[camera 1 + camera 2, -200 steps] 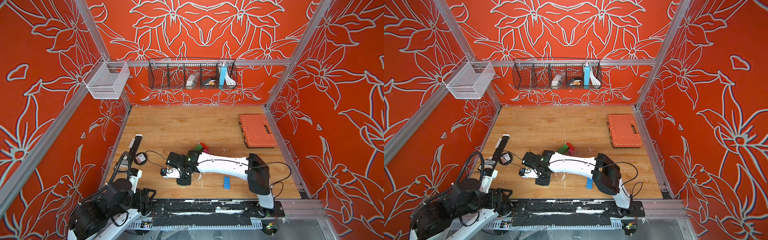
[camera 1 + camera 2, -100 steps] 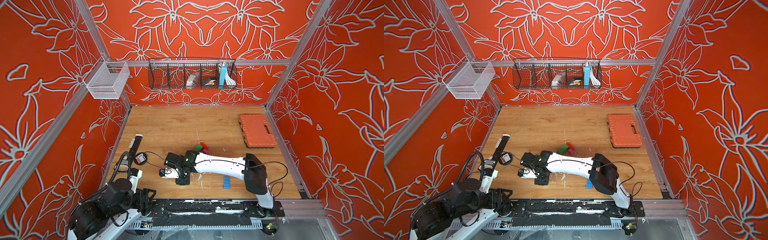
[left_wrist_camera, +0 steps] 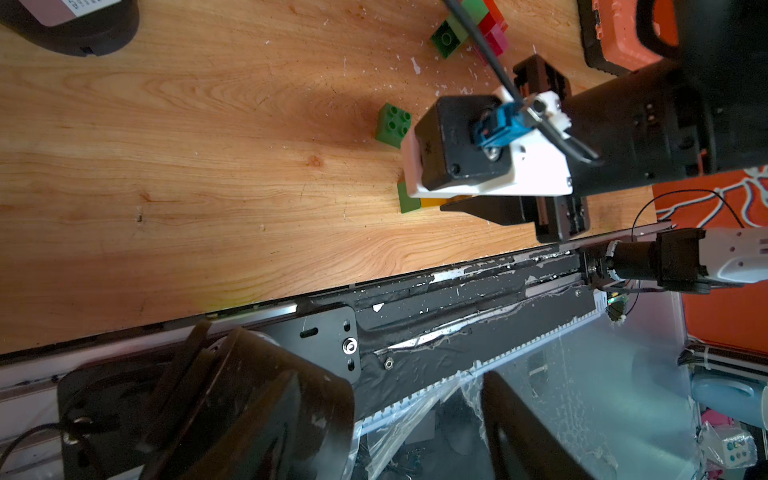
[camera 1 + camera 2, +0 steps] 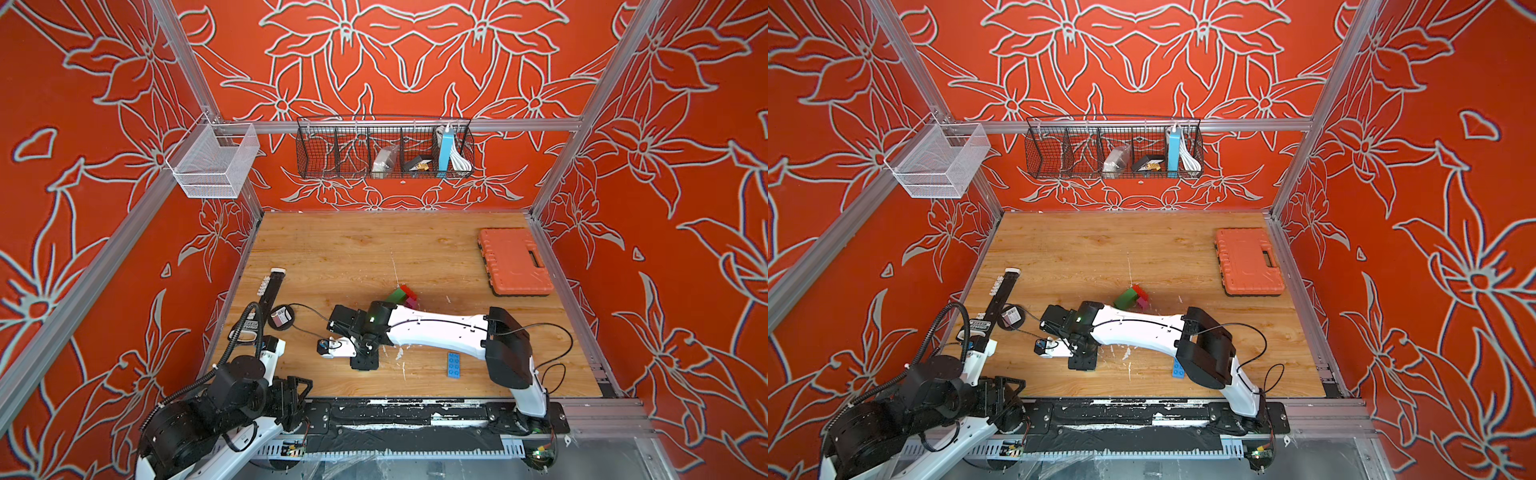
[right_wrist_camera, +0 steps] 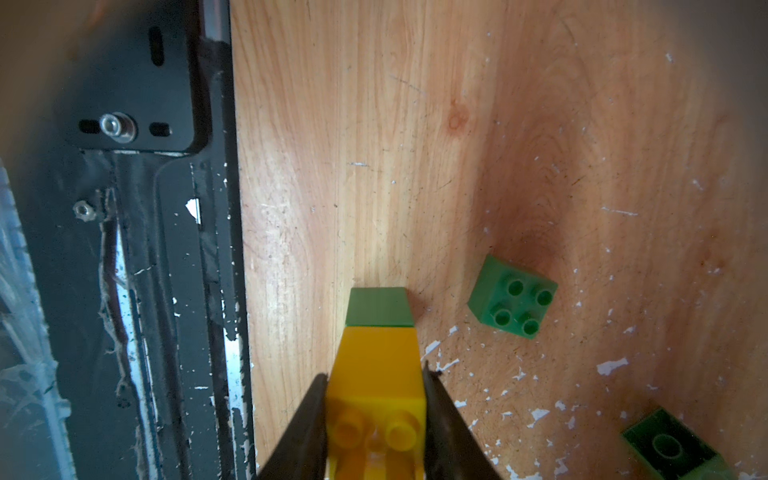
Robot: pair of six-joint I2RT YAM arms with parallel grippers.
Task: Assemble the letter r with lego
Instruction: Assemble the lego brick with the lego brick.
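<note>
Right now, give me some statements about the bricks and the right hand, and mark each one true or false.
1. The right hand grips the yellow brick. True.
2. A green brick is joined to the yellow brick's far end. True.
3. The blue brick sits on the orange case. False: it lies on the table, apart from the case.
4. The loose green brick lies studs down. False: its studs face up.

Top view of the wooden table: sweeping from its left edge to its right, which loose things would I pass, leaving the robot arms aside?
black round puck → cluster of green, red and pink lego bricks → blue lego brick → orange case
</note>
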